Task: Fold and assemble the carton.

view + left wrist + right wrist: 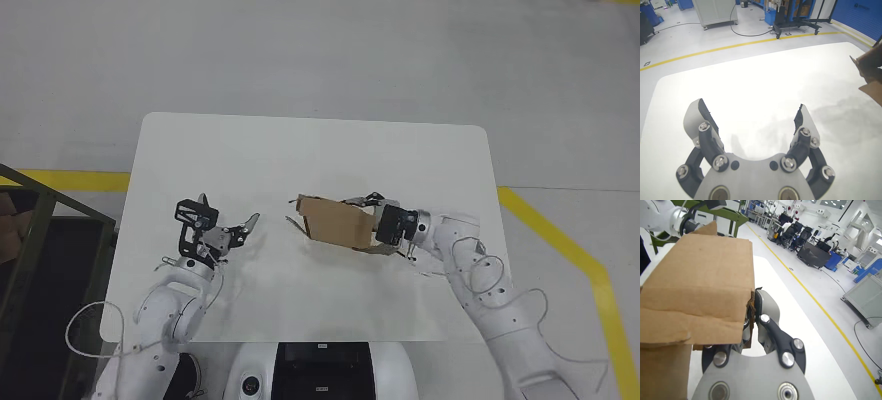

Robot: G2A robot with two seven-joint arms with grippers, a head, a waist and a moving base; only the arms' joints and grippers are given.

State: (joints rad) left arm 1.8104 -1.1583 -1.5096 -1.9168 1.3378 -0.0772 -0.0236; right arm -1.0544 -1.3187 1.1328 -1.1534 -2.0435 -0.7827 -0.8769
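A brown cardboard carton (pixel 335 221) hangs partly folded over the middle of the white table (pixel 300 150). My right gripper (pixel 372 225) is shut on the carton's right edge. In the right wrist view the carton (pixel 696 291) rises in front of my right gripper (pixel 751 309), one wall pinched between the fingers (pixel 764 302), with a loose flap sticking up at its far end. My left gripper (pixel 232 226) stands open to the left of the carton, a short gap away. In the left wrist view my left gripper (pixel 751 115) holds nothing, and a corner of the carton (pixel 869 70) shows beside it.
A green metal frame (pixel 40 215) stands off the table's left edge beside a dark bin. Yellow floor tape (pixel 560 235) runs past both sides of the table. Bare tabletop lies behind and in front of the carton.
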